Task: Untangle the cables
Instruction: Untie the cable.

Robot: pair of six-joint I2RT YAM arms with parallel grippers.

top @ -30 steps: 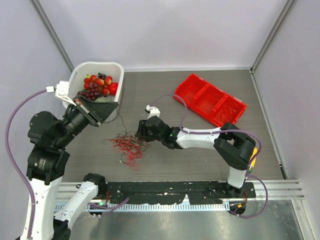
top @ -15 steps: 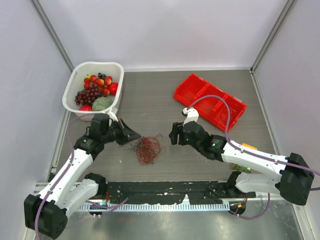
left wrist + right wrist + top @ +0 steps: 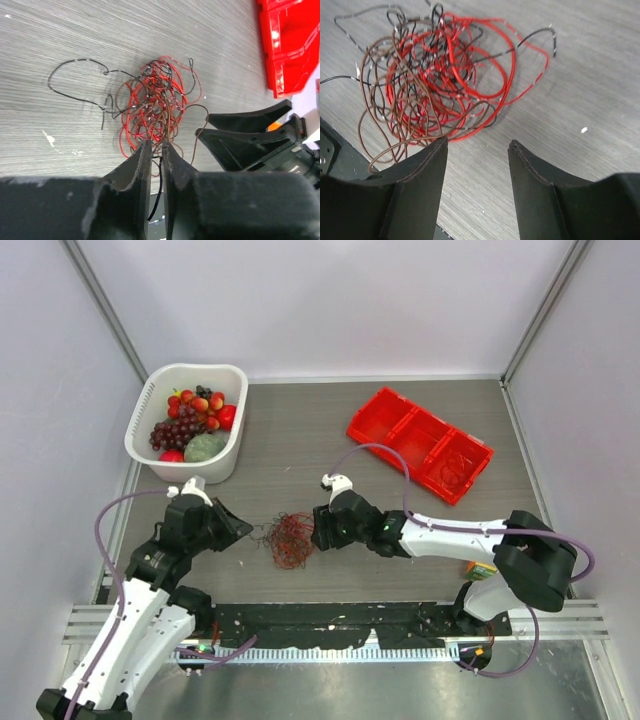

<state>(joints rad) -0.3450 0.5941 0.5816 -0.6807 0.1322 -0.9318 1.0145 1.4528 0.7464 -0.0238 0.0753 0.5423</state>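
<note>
The cables (image 3: pixel 290 540) are a small tangle of thin red, brown and black wires lying on the grey table, between the two grippers. My left gripper (image 3: pixel 240 525) reaches the tangle's left edge. In the left wrist view its jaws (image 3: pixel 156 143) are nearly together, and strands of the cables (image 3: pixel 155 100) run in between the tips, a black wire trailing back through the slit. My right gripper (image 3: pixel 315 528) is at the tangle's right edge. In the right wrist view it (image 3: pixel 478 141) stands open with bare table between the fingers, and the cables (image 3: pixel 435 75) lie just ahead, a brown loop brushing the left fingertip (image 3: pixel 440 145).
A white basket (image 3: pixel 195 370) of fruit stands at the back left. A red compartment tray (image 3: pixel 390 400) lies at the back right, also showing in the left wrist view (image 3: pixel 290 45). A black rail (image 3: pixel 330 620) runs along the near edge.
The left arm came down from beside the basket to the tangle's left side. The right gripper pulled away to the right, then returned to the tangle's right edge. The tangle bunched up and shifted right.
</note>
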